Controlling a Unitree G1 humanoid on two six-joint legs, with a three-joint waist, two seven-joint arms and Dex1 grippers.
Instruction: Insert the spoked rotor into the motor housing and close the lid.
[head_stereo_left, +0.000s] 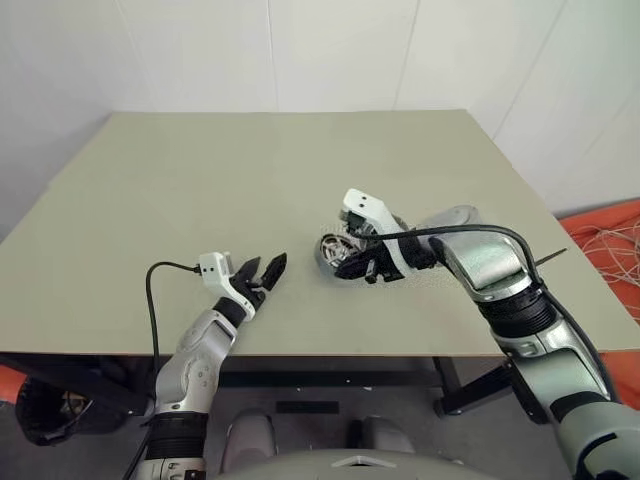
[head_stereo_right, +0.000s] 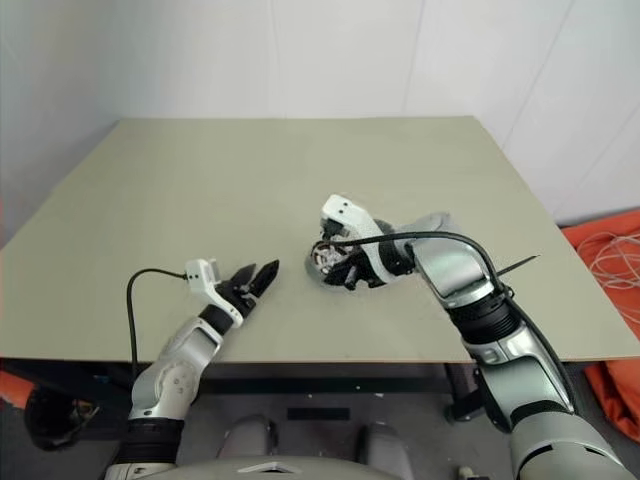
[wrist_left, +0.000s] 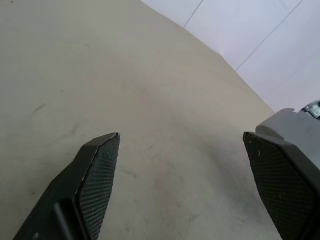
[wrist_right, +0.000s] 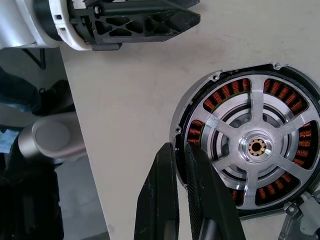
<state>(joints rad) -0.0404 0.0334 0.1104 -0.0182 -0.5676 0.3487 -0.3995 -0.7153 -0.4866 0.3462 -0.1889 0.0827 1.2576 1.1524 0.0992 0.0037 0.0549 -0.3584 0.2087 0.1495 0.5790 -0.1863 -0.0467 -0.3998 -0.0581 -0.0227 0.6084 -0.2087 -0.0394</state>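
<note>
— On the table (head_stereo_left: 200, 170), what's sitting where?

— Biggest thing on it is the motor housing (wrist_right: 200, 107), toward the robot's right. The spoked rotor (wrist_right: 255, 146) already lies inside that housing, copper windings showing between its spokes.

— And the lid?

— Hinged at the housing's edge, I'd guess, but the arm hides it; I can't make it out.

— The arms?

— The right gripper (wrist_right: 181, 150) hangs just over the housing's rim, fingers pressed together, holding something thin. The left gripper (head_stereo_left: 262, 272) waits well apart from the housing, its fingers spread wide and empty.

— So which step is this?

— Insertion looks done; closing remains. Next, I reckon, the right gripper must find the lid and swing it over the rotor squarely.
</note>
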